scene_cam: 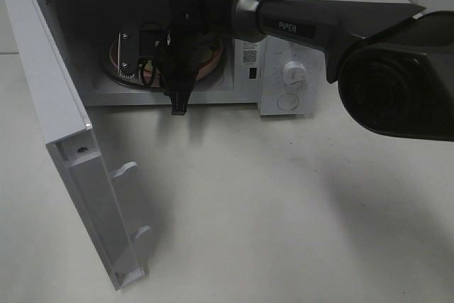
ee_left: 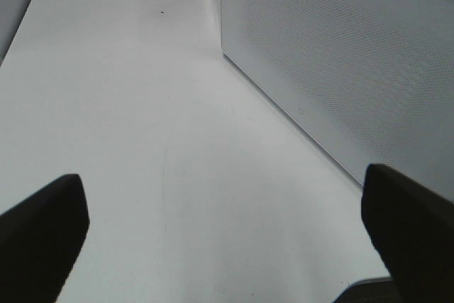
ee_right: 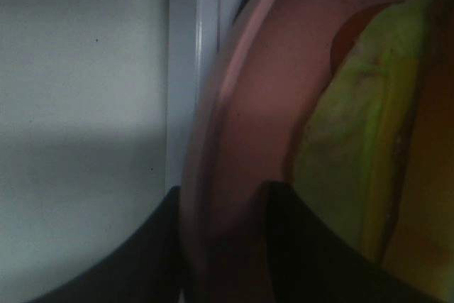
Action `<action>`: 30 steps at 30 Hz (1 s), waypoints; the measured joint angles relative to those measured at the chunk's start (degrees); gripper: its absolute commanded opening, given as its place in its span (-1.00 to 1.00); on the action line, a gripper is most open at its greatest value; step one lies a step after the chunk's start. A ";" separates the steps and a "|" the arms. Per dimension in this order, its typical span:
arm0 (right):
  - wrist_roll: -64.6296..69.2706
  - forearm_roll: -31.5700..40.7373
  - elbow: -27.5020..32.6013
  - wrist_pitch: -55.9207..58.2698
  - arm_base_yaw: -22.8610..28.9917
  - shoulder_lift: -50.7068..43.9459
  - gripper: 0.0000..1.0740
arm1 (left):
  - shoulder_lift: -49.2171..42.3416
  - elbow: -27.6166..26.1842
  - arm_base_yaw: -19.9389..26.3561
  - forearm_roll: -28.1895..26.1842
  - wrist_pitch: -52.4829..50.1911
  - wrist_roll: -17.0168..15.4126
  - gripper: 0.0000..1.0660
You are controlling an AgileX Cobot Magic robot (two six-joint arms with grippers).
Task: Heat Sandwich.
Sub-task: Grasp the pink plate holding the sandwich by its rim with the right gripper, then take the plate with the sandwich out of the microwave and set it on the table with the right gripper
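Observation:
The sandwich (ee_right: 355, 140), showing pale green lettuce and yellow filling, lies on a round pink plate (ee_right: 248, 104) inside the open microwave (scene_cam: 298, 5). From above, the plate (scene_cam: 213, 69) is mostly hidden behind my right arm. In the right wrist view my right gripper (ee_right: 223, 246) has one dark finger on each side of the plate's rim and is shut on it. From above, that gripper (scene_cam: 152, 72) reaches into the oven cavity. My left gripper (ee_left: 227, 239) is open and empty above bare table beside the microwave's perforated side wall (ee_left: 340, 54).
The microwave door (scene_cam: 71, 140) hangs wide open at the left, its edge reaching toward the front of the table. Control knobs (scene_cam: 293, 72) sit on the panel right of the cavity. A white table (scene_cam: 269, 211) spreads out in front.

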 measured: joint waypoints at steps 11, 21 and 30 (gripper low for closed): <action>0.06 -0.06 0.00 0.63 -0.06 -0.57 -0.99 | 0.00 0.00 0.00 0.00 0.00 0.00 0.94; -1.60 -0.86 5.27 1.26 -0.06 -4.01 -0.99 | 0.00 0.00 0.00 0.00 0.00 0.00 0.94; -4.98 -2.98 13.98 -1.26 0.06 -9.34 -0.99 | 0.00 0.00 0.00 0.00 0.00 0.00 0.94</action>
